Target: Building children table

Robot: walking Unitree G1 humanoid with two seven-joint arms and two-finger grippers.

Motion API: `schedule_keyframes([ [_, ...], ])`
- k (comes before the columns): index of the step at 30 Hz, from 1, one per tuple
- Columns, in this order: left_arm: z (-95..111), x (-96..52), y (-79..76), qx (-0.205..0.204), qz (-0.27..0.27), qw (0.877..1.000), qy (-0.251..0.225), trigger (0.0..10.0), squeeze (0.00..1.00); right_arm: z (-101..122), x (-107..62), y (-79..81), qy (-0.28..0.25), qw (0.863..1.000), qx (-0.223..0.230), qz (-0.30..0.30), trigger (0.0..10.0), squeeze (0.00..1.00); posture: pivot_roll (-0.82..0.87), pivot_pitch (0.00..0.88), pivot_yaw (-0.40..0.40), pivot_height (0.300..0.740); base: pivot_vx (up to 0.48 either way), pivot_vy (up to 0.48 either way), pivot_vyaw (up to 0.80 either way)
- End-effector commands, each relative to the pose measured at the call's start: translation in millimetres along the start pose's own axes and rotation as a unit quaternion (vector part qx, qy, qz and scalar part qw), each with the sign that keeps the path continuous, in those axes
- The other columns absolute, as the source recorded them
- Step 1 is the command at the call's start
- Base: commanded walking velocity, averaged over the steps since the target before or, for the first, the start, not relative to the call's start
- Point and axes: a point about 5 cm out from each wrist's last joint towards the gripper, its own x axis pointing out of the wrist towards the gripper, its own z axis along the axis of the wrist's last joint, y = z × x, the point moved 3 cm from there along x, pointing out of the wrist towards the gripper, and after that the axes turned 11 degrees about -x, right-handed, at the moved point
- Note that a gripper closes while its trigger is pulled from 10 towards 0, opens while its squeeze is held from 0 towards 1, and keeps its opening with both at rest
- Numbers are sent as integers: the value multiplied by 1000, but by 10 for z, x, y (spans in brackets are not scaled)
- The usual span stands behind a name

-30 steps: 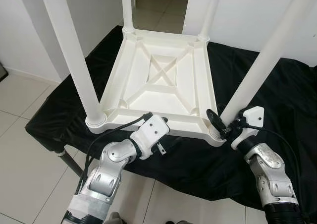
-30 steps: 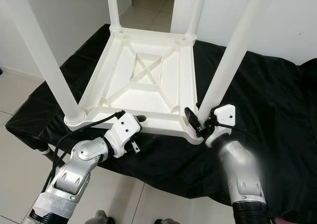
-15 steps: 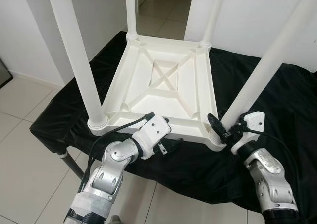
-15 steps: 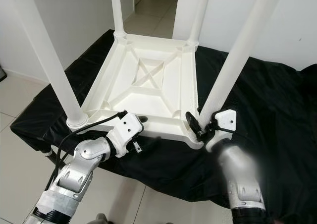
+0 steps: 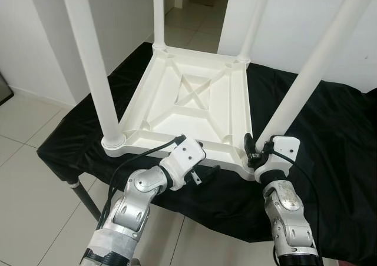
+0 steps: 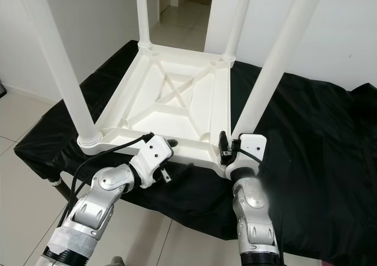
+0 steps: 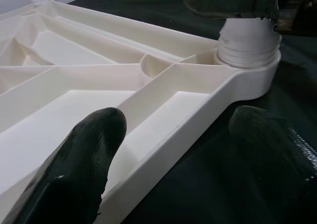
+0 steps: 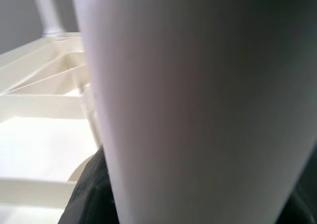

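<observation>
- Resting upside down on a black cloth (image 5: 330, 125), the white plastic table (image 5: 194, 104) shows four upright legs.
- Right gripper (image 5: 257, 150) clamps the near-right leg (image 5: 300, 83) at its base.
- Left gripper (image 7: 168, 149), fingers spread, straddles the table's near rim.

A black cloth (image 5: 330, 130) covers the work surface and hangs over its near edge. A dark metal support leg (image 5: 88, 202) shows under the cloth's left corner. The floor of pale square tiles (image 5: 23, 119) continues through an open doorway (image 5: 197, 7) between white walls (image 5: 126, 13).
</observation>
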Motion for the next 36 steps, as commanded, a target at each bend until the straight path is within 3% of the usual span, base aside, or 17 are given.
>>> schedule_keyframes([
  [1, 27, 7, 135, 1, 88, 996, -18, 10000, 0, -154, -47, -193, 47, 996, -3, -79, 10000, 0, 54, 6, -70, 740, 0, 0, 0],
  [7, 14, -9, 142, -3, 93, 996, -18, 10000, 0, -194, -93, -149, 67, 990, -2, -121, 10000, 0, 56, 13, -74, 740, 0, 0, 0],
  [10, 13, -1, 132, -3, 94, 995, -20, 10000, 0, -205, -131, -21, 74, 991, -3, -111, 10000, 0, 61, 8, -77, 740, 0, 0, 0],
  [19, 40, -5, 149, 0, 95, 995, -24, 10000, 0, -162, -110, 18, 59, 994, 6, -90, 10000, 0, 70, 6, -75, 740, 0, 0, 0],
  [20, 38, -22, 163, 1, 96, 995, -25, 10000, 0, -124, -97, 14, 44, 996, 7, -75, 10000, 71, 69, 7, -75, 740, 0, 0, 0],
  [22, 35, -26, 166, 2, 96, 995, -24, 10000, 0, -119, -94, 8, 41, 996, 8, -72, 10000, 71, 69, 7, -75, 740, 0, 0, 0],
  [23, 35, -24, 167, 2, 97, 995, -25, 10000, 0, -110, -89, -13, 36, 997, 10, -69, 10000, 1000, 69, 8, -79, 740, 0, 0, 0],
  [30, 48, -7, 167, 1, 98, 995, -27, 10000, 0, -35, -76, -37, 7, 999, 20, -45, 10000, 1000, 65, 5, -81, 740, 0, 0, 0],
  [33, 56, 7, 156, 0, 98, 995, -30, 10000, 0, 31, -92, -43, -24, 999, 31, -3, 10000, 1000, 61, 4, -81, 740, 0, 0, 0],
  [35, 56, 5, 147, 3, 95, 995, -32, 10000, 0, 34, -121, -14, -35, 997, 34, 61, 10000, 980, 60, 5, -78, 740, 0, 0, 0],
  [36, 56, 3, 145, 2, 94, 995, -32, 10000, 0, 22, -134, -17, -34, 996, 34, 78, 10000, 318, 56, 11, -73, 740, 0, 0, 0],
])
